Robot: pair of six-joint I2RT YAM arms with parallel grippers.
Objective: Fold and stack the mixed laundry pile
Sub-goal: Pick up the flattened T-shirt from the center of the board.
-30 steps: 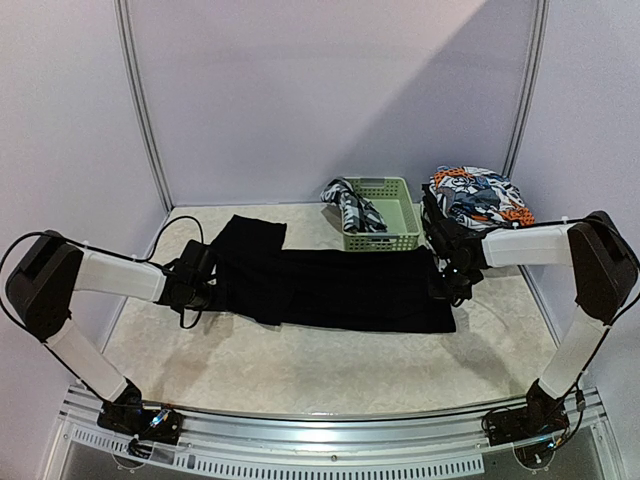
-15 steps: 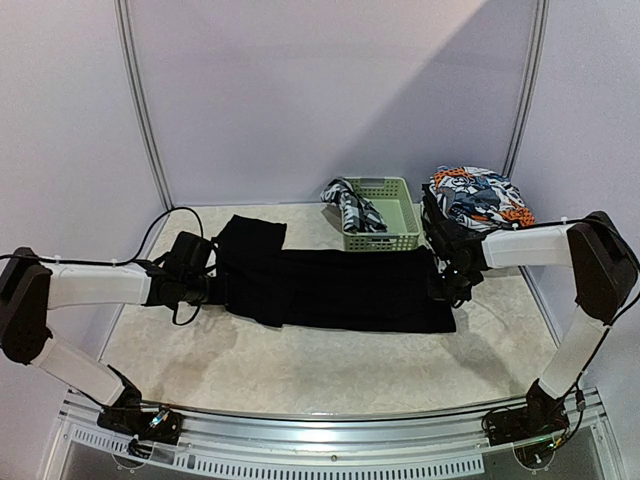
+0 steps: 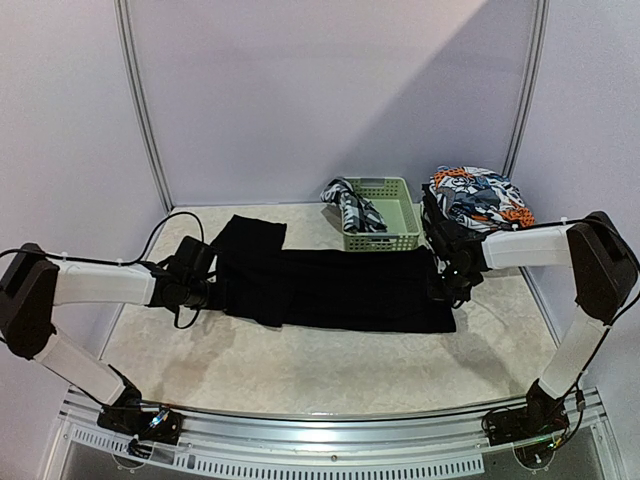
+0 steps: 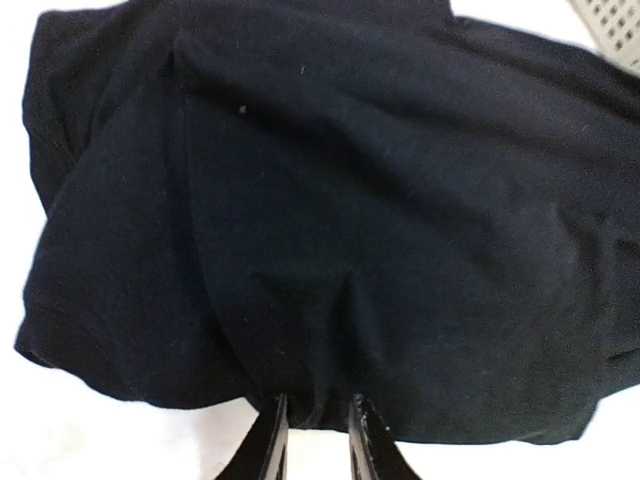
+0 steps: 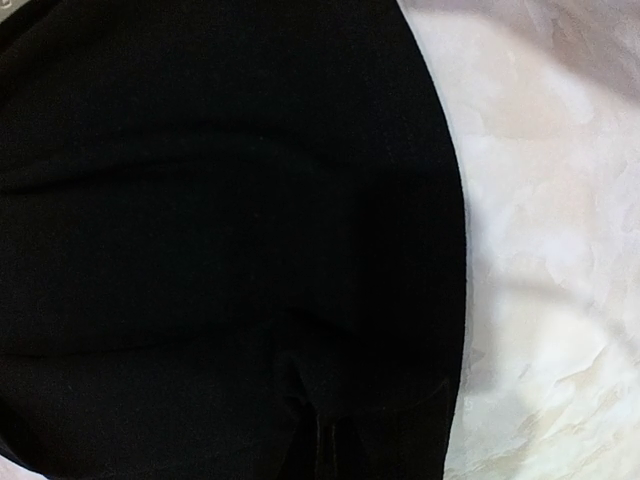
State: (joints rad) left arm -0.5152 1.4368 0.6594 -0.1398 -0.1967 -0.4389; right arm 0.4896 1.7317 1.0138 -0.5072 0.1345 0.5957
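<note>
A large black cloth (image 3: pixel 340 288) lies spread across the middle of the table. My left gripper (image 3: pixel 209 290) is at its left edge. In the left wrist view the gripper (image 4: pixel 315 425) is partly open at a fold of the cloth's hem (image 4: pixel 330 250). My right gripper (image 3: pixel 444 283) is at the cloth's right edge. In the right wrist view it (image 5: pixel 325 440) is shut on the black cloth (image 5: pixel 220 200), with creases running from it. A black-and-white printed cloth (image 3: pixel 350 205) hangs over the basket's left rim. Orange-blue-white printed pieces (image 3: pixel 478 195) are piled at the back right.
A pale green slotted basket (image 3: pixel 390 228) stands behind the cloth at the back centre. Bare pale tabletop (image 3: pixel 300 370) lies between the cloth and the arm bases. Walls close in the left, back and right sides.
My left arm's elbow has dropped and swung outward to the left while its gripper stayed at the cloth's left edge. The right arm and the cloth have hardly moved.
</note>
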